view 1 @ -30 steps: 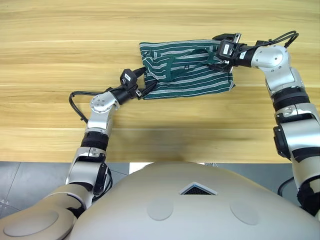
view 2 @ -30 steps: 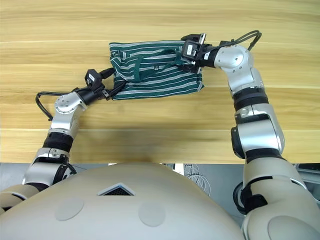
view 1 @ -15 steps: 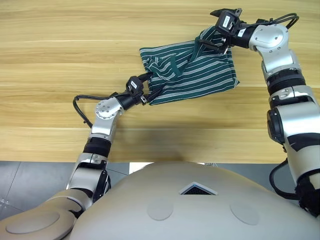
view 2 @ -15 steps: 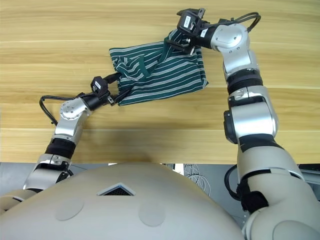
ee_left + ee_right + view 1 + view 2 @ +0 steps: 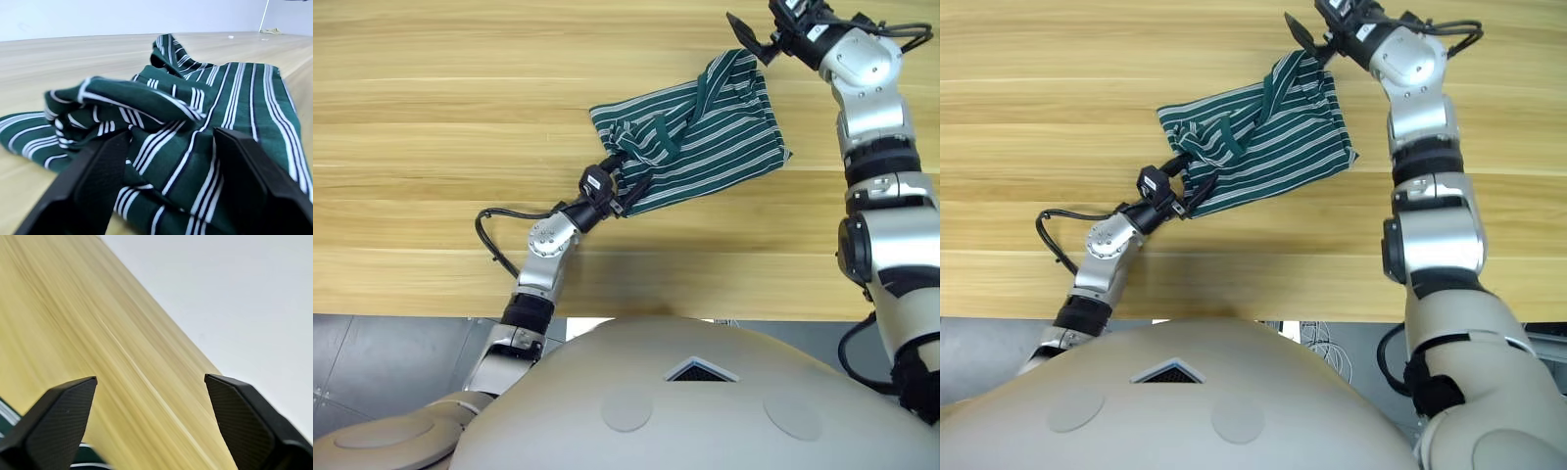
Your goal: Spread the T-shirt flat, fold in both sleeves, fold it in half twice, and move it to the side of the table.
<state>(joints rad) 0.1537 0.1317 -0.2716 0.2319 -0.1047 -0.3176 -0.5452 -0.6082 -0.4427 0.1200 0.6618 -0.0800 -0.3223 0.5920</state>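
- Wide bare wood on the table [image 5: 431, 147] left of the T-shirt [image 5: 715, 137] and along its near side; I can pass there.
- Raised, bunched folds at the shirt's near-left corner sit between my left gripper's [image 5: 171, 132] spread fingers.
- My right gripper [image 5: 149, 378], fingers apart, hangs over the far-right corner, with bare wood ahead.

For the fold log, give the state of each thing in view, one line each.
T-shirt: folded, rumpled, lying on the table.
Left gripper: open, fingers over the shirt's left edge.
Right gripper: open, empty, by the shirt's far corner.
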